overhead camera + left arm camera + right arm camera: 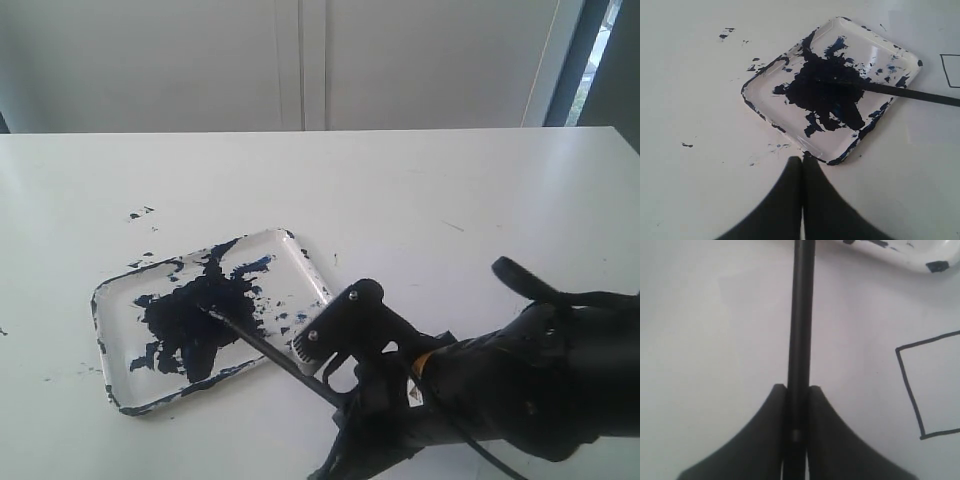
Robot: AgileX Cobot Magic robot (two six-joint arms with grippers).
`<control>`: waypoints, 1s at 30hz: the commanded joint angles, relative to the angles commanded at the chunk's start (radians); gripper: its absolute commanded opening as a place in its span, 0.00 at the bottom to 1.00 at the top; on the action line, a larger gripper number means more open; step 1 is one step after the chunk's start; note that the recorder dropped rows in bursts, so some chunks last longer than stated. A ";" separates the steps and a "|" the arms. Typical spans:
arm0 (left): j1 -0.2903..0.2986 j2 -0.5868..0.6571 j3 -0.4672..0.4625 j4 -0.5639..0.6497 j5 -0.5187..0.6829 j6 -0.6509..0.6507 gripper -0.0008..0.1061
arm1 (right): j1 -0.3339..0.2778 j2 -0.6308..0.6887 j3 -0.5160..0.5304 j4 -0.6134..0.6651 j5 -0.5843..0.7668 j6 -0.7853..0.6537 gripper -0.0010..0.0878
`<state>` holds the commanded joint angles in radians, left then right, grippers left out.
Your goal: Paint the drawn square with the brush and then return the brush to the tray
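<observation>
Surface: A white table (400,200) fills the exterior view. Pale wall panels stand behind it, a strip of window shows at the upper right, and dark paint specks (140,213) dot the table left of centre.
Tray: The white tray (122,312) lies at the lower left of the exterior view, its floor smeared with a navy-black paint blotch (185,320).
Brush: The brush (270,355) slants from the blotch, where its tip lies in the paint, across the tray's rim toward the lower centre of the frame.
My right pincer: My right gripper (797,390) is clamped on the brush handle, one finger on each side, with the shaft running straight out between them.
Why held so: I judge that gripping far back on the handle lets the tip sit in the paint while my fingers stay clear of the tray.
My left pincer: My left gripper (801,160) has its fingers pressed together on nothing, held high above the table. I judge it is simply keeping out of the way.
Square: The drawn square (940,390) is a bare black outline on the table beside the handle, near a tray corner, with no paint inside it.
Wrist views only: Both wrist views show the square, while the exterior view does not, and I judge that my arm hides it there. The left wrist view alone shows my left pincer and the whole tray from above.
Exterior only: The room and the bulk of my right arm.
Stage: I judge that painting has not yet begun.
</observation>
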<state>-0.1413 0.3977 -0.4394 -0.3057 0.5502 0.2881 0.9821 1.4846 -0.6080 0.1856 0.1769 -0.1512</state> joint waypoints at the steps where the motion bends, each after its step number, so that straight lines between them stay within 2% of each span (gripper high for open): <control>1: 0.000 0.000 0.000 0.000 0.000 0.000 0.01 | 0.000 -0.024 0.000 0.000 0.017 0.000 0.01; 6: 0.000 0.000 0.000 0.000 0.000 0.000 0.01 | 0.000 -0.123 0.000 0.000 0.107 -0.003 0.01; 12: 0.000 0.000 0.000 0.000 0.000 0.000 0.01 | 0.000 -0.156 0.000 -0.002 0.114 -0.003 0.01; 21: 0.000 0.000 0.000 -0.004 0.000 0.000 0.01 | -0.006 -0.065 0.000 -0.004 0.111 -0.003 0.01; 30: 0.000 0.000 0.000 -0.004 0.002 0.000 0.01 | -0.013 0.004 -0.002 -0.079 0.056 0.055 0.01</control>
<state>-0.1413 0.3977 -0.4394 -0.3101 0.5522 0.2881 0.9689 1.4890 -0.6098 0.1064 0.2333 -0.0959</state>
